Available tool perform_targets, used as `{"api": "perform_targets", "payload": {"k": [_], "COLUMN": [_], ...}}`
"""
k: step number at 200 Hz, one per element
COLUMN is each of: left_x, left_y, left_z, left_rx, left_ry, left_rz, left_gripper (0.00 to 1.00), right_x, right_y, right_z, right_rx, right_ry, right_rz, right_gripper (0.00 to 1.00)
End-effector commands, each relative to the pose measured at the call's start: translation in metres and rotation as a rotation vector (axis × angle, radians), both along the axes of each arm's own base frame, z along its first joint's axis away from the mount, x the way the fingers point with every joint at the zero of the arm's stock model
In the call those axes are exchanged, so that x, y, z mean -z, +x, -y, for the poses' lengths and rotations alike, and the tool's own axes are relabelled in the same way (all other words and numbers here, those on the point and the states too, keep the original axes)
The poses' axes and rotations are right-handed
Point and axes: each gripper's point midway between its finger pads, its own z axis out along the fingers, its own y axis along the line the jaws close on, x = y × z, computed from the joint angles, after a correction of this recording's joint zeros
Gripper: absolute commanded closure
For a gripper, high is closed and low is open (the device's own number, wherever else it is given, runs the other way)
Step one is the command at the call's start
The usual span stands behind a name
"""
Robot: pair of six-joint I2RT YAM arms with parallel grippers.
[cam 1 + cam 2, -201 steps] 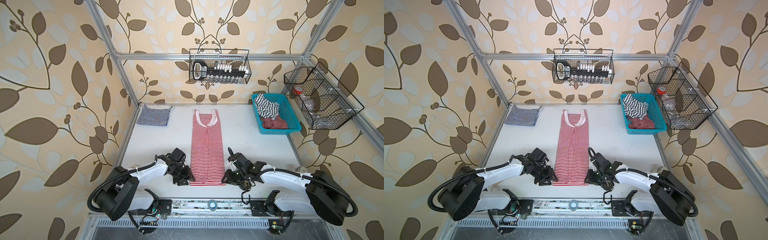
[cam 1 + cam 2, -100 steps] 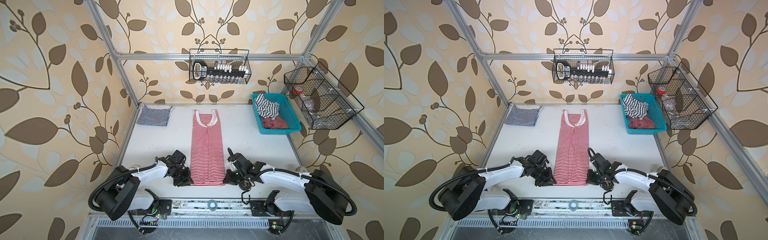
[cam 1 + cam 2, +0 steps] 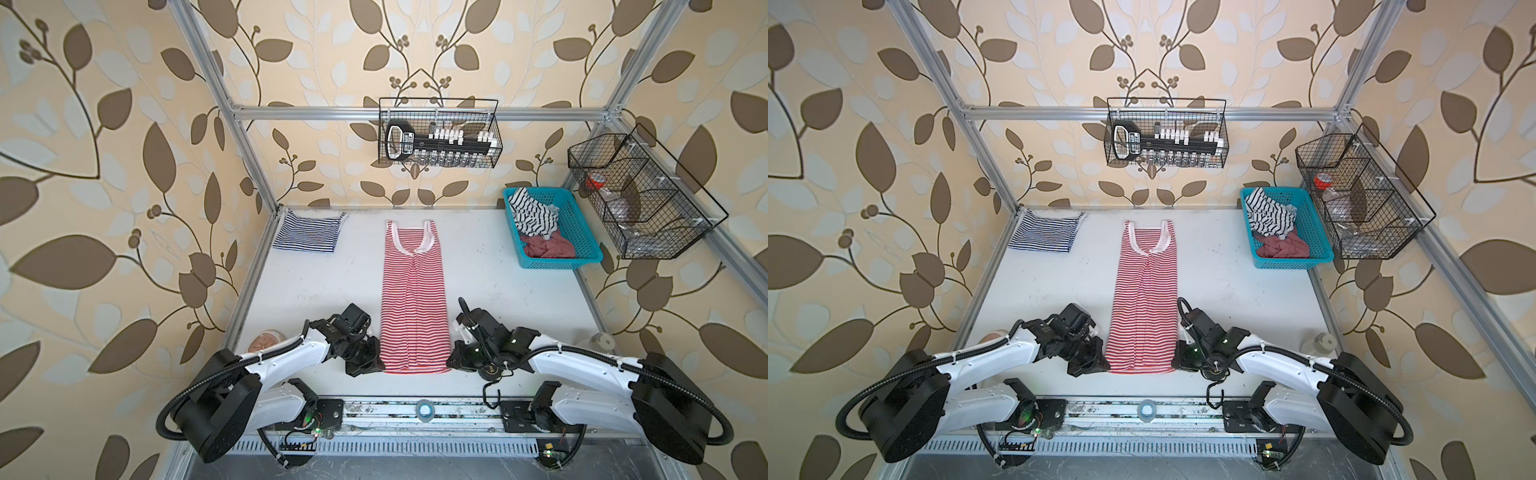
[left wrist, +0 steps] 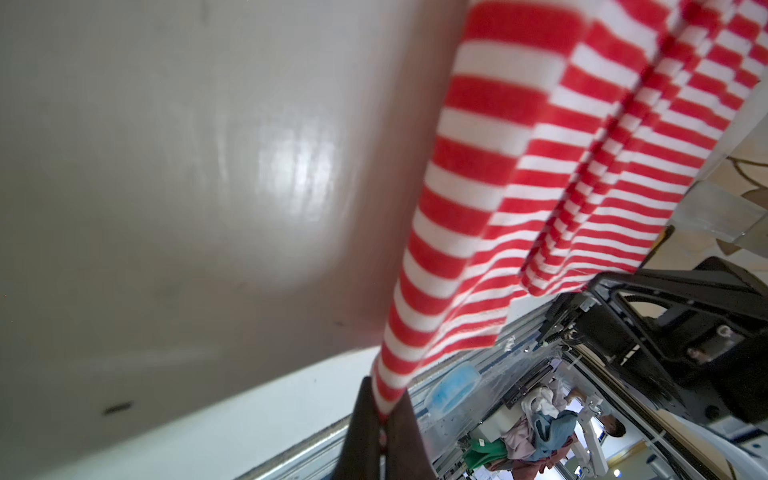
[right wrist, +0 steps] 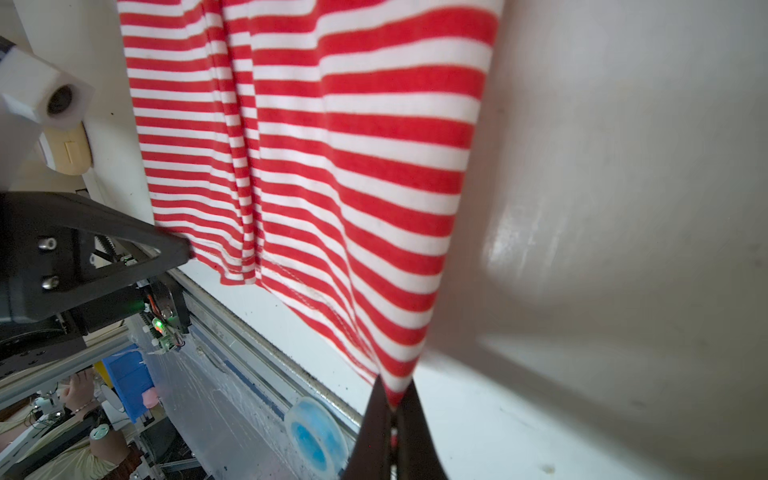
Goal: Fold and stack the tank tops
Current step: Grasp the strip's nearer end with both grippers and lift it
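The left jaws are clamped shut on the near left hem corner of the red-and-white tank top (image 4: 519, 187). The cloth tapers to a point between two dark, matte fingers (image 4: 362, 432). The right jaws are shut the same way on the near right hem corner, where the stripes narrow into the black fingertips (image 5: 374, 432).

In both top views the wrist bodies hide the tips, so only the wrist views show the grip. Soft ripples run up the thin knit from each pinched corner. The hem edge sags between them, and the nearest stripes are blurred.

The tank top (image 3: 413, 299) lies in the middle of the worktop (image 3: 316, 291) as a long narrow strip, its sides folded in to meet along a centre seam. Its white-trimmed neck is at the far end.

The navy-and-white tank top (image 3: 307, 235) lies folded into a flat rectangle at the far left corner, well apart from the other. A teal plastic basket (image 3: 557, 262) at the far right holds a crumpled black-and-white striped cloth and a dusty red one.

The worktop is smooth, white and glossy, with small dark scuffs. Aluminium posts frame it, and leaf-patterned beige wallpaper covers the walls. One black wire basket (image 3: 438, 133) hangs on the back rail and another (image 3: 640, 208) on the right wall. What they hold is hard to make out.
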Motion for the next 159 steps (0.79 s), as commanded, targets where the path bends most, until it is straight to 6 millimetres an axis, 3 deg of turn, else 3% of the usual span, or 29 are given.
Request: {"api": "perform_targets", "payload": {"k": [1,85,159], "left_x": [-0.021,-0.067,-0.097], "left_y": [0.012,0.064,0.127], "left_z": [0.002,0.013,0.000], "left_rx": [-0.019,-0.029,-0.096], "left_ry": [0.018,0.049,-0.010], "left_rz": [0.049,0.141,0.193], "left_gripper": [1.00,1.00,1.00], "right_x": [-0.016,-0.053,-0.072], "right_y": [0.007,0.048,0.092], "right_z": [0.000,-0.001,-0.008], "right_rx": [-0.010,-0.023,-0.022], "right_ry": [-0.018,0.016,0.073], "right_rz": [0.031,0.069,0.054], "right_gripper": [1.00,1.00,1.00]}}
